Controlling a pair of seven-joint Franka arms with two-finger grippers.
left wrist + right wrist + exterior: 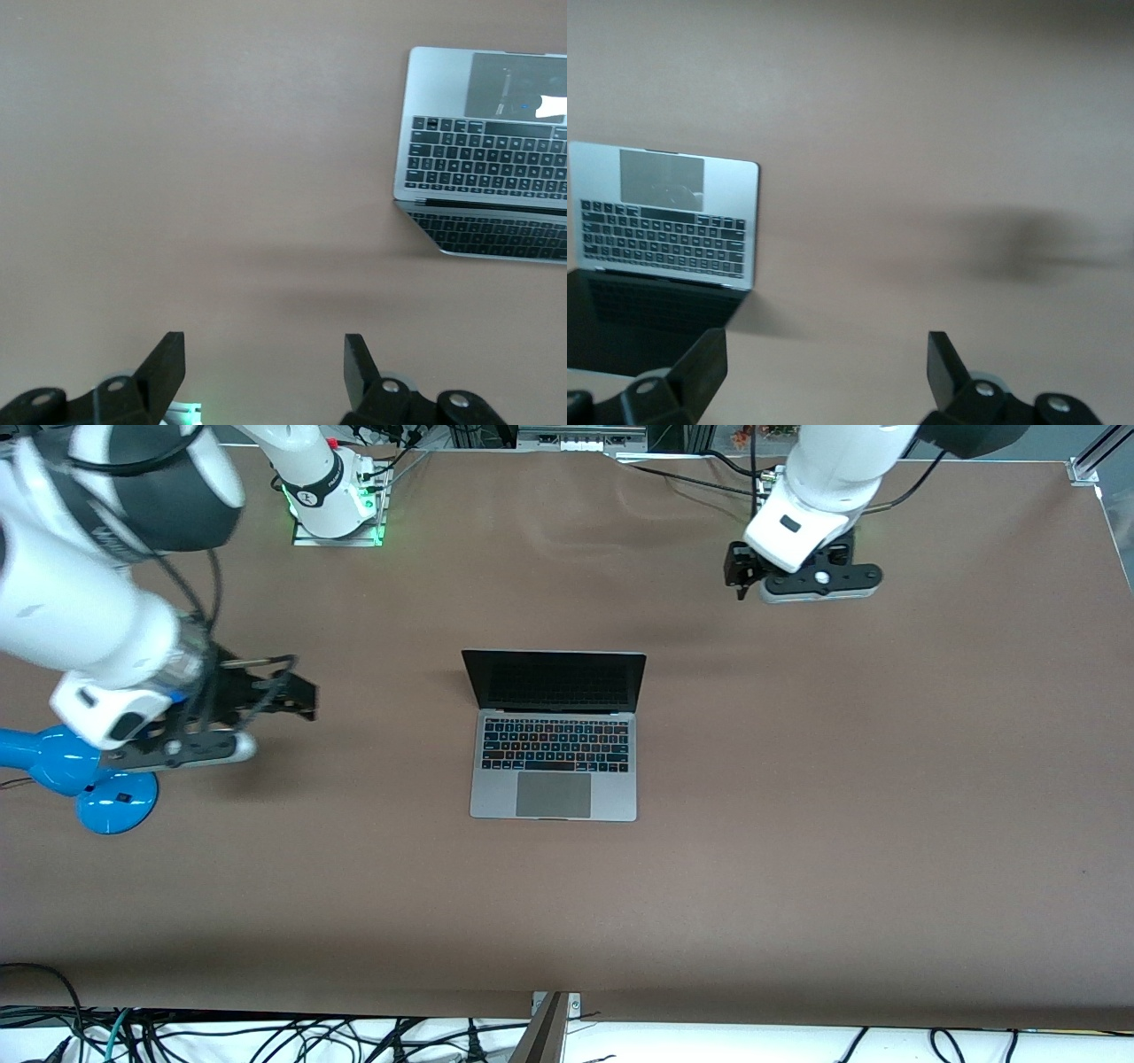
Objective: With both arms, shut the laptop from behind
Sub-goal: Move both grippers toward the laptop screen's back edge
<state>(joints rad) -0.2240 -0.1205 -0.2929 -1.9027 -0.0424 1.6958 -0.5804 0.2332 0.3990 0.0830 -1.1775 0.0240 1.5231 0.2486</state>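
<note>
A slim space-grey metal laptop (pixel 554 735) sits open in the middle of a wide table (pixel 797 850) covered with a matte brown sheet. Its black screen stands roughly upright along the edge farther from the front camera, facing that camera. The black keyboard and a large grey trackpad lie flat, the trackpad nearest the camera. The hinge line, the laptop's long axis, runs across the table from one arm's end to the other.

The left gripper (pixel 742 583), black with two fingers on a white jointed arm, hangs over bare table toward the left arm's end, well apart from the laptop. In the left wrist view its fingers (pixel 168 367) stand wide apart and hold nothing.

The right gripper (pixel 297 691), of the same make, hangs over the table toward the right arm's end, also well apart from the laptop. In the right wrist view its fingers (pixel 704 363) are spread wide and empty. A glossy blue desk lamp (pixel 80 775) with a round base stands just beside it, at the table's edge.

Neither gripper is over the lid's back yet. Judging from the front view, each must travel inward toward the screen's outer face, and the two look about equally far away. The lid is thin, smooth and rigid, so a flat push near its upper edge should fold it down.
</note>
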